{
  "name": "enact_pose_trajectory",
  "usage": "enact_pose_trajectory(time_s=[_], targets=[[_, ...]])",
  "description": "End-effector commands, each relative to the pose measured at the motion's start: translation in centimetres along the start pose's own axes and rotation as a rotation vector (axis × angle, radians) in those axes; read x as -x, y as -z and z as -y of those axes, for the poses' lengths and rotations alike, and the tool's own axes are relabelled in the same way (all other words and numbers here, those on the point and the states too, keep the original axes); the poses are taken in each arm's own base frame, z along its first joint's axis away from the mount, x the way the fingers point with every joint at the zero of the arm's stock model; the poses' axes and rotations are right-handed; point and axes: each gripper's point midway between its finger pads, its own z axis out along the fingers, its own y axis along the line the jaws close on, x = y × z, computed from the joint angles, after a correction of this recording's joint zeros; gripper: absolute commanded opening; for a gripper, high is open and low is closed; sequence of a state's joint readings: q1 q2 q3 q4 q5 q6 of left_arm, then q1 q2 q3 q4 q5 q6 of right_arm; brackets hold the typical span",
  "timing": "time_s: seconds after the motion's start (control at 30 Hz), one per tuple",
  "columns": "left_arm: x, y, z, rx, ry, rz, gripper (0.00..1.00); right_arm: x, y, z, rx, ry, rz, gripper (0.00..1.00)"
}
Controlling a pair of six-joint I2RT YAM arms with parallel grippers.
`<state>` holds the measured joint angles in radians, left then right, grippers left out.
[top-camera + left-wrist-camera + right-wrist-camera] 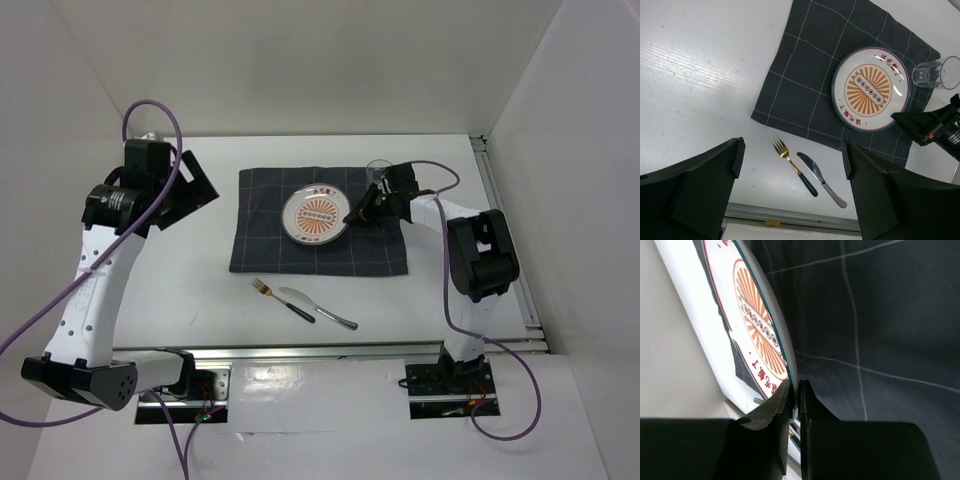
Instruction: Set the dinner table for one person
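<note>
White desk point(180, 290) fills the overhead view, white walls around it, everything sits on it. Dark grey cloth point(260, 245) with thin grid lines lies mid-desk, and a patterned plate point(315, 216) is near the cloth's centre.

My right gripper point(795, 387) is clamped on the plate's right rim. Only the right wrist view proves it, with the edge pinched between both fingers. Overhead just shows black fingers meeting the plate. Can't tell from any view whether the plate is lifted off the cloth.

My left gripper point(792, 150) is spread wide and holds nothing, up over the desk's left side.

Left wrist view covers what the right wrist view mostly misses:
- A gold fork point(792, 162) and a knife point(820, 178) lie close beside each other on bare desk, just off the cloth's near edge.
- A clear glass point(935, 74) stands at the cloth's far right corner, just beside the plate.

Right wrist view shows mostly plate, cloth and fingers.
</note>
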<state>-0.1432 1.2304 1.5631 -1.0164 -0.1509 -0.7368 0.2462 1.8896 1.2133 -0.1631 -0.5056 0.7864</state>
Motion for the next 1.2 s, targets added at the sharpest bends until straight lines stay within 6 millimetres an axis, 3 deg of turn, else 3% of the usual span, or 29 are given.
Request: enact_pose_trajectory(time_s=[0.0,0.2,0.33,0.37,0.43,0.5,0.6,0.67,0.7,0.77,0.8,0.9,0.93,1.03,1.07,1.1,1.13,1.17], targets=[[0.2,-0.3,0.6,-0.023,-0.009,0.01,0.98,1.6,-0.2,-0.4,0.075,-0.003,0.038,0.0],[-0.5,-1.1,0.7,-0.023,-0.013,-0.028,0.98,0.9,-1.8,0.7,0.048,0.004,-0.011,0.05],[-0.5,-1.1,0.7,-0.023,-0.013,-0.028,0.98,1.3,-2.0,0.9,0.03,-0.001,-0.003,0.33],[-0.5,-1.1,0.7,-0.023,-0.013,-0.028,0.98,0.9,-2.1,1.0,0.016,-0.001,-0.008,0.53],[-0.5,-1.1,0.7,-0.023,-0.013,-0.028,0.98,0.9,-2.1,1.4,-0.008,0.0,-0.002,0.73],[-0.5,-1.1,0.7,-0.023,-0.013,-0.028,0.98,0.9,-1.9,1.1,-0.026,0.017,0.007,0.88],[-1.1,-1.4,0.5,-0.019,-0.015,-0.048,0.98,0.9,-0.8,-0.2,-0.052,0.052,0.044,1.0],[-1.4,-1.7,0.2,-0.012,-0.025,-0.057,0.99,0.9,0.0,-0.3,-0.086,0.074,0.077,1.0],[-1.9,-1.9,0.1,-0.013,-0.035,-0.074,0.99,0.9,1.2,-1.5,-0.085,0.091,0.101,1.0],[-2.8,-2.1,-0.2,-0.007,-0.044,-0.093,0.99,0.4,2.3,-0.9,-0.13,0.107,0.137,1.0],[-3.8,-2.3,-0.5,-0.002,-0.068,-0.116,0.99,0.2,3.9,-2.0,-0.119,0.135,0.164,1.0],[-6.1,-2.9,-1.0,0.004,-0.124,-0.169,0.99,-0.8,6.2,-1.0,-0.178,0.18,0.199,1.0],[-8.1,-3.1,-1.5,0.015,-0.153,-0.217,0.99,-1.1,7.9,-1.2,-0.173,0.228,0.223,1.0],[-12.6,-3.4,-2.1,0.037,-0.177,-0.327,0.98,-3.4,10.1,-2.1,-0.185,0.398,0.232,0.87],[-13.2,-3.1,-2.3,0.036,-0.166,-0.332,0.98,-5.8,9.8,-2.9,-0.176,0.473,0.192,0.83],[-13.6,-3.1,-2.6,0.044,-0.149,-0.337,0.98,-6.7,9.8,-3.0,-0.196,0.518,0.183,0.79],[-14.5,-3.1,-3.0,0.054,-0.144,-0.354,0.98,-8.4,10.0,-2.6,-0.223,0.555,0.14,0.69],[-14.9,-2.9,-2.9,0.046,-0.116,-0.368,0.96,-10.6,9.7,-2.8,-0.234,0.593,0.1,0.66]])
